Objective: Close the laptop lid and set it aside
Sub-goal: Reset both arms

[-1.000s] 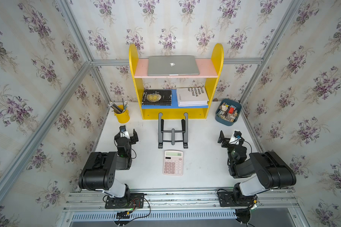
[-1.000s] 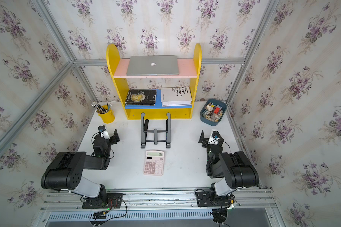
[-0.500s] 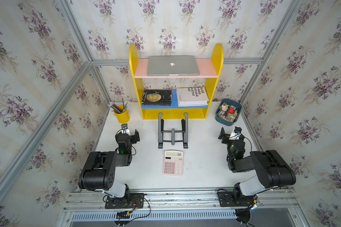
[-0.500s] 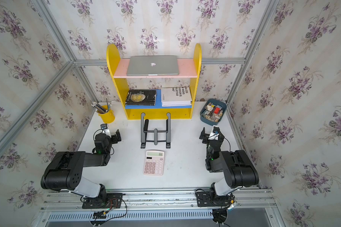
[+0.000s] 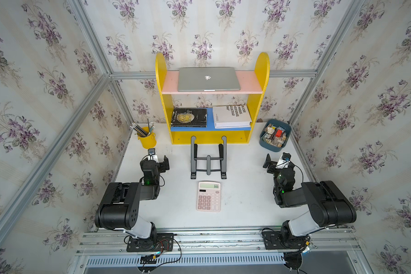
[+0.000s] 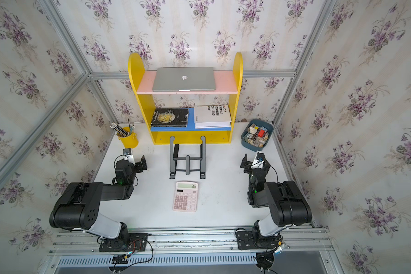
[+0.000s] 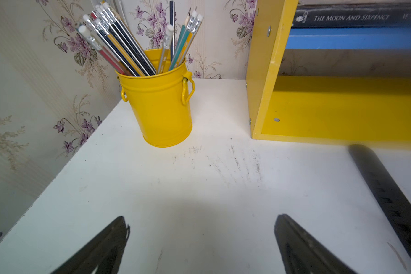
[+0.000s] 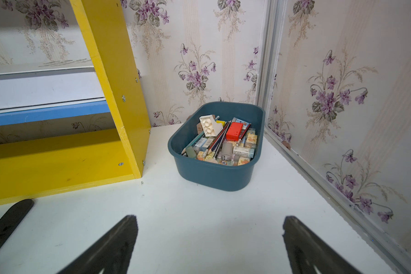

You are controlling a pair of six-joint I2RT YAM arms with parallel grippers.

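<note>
Both arms folded low | left gripper [image 7: 201, 237] jaws apart | right gripper [image 8: 209, 237] jaws apart, empty

Both arms are glossy black with chunky rounded joint housings and a white lower link above a black base plate. A small green light glows on the left arm [image 5: 147, 182] and on the right arm [image 5: 282, 191]. Thin black cables loop from wrists and bases.
</note>
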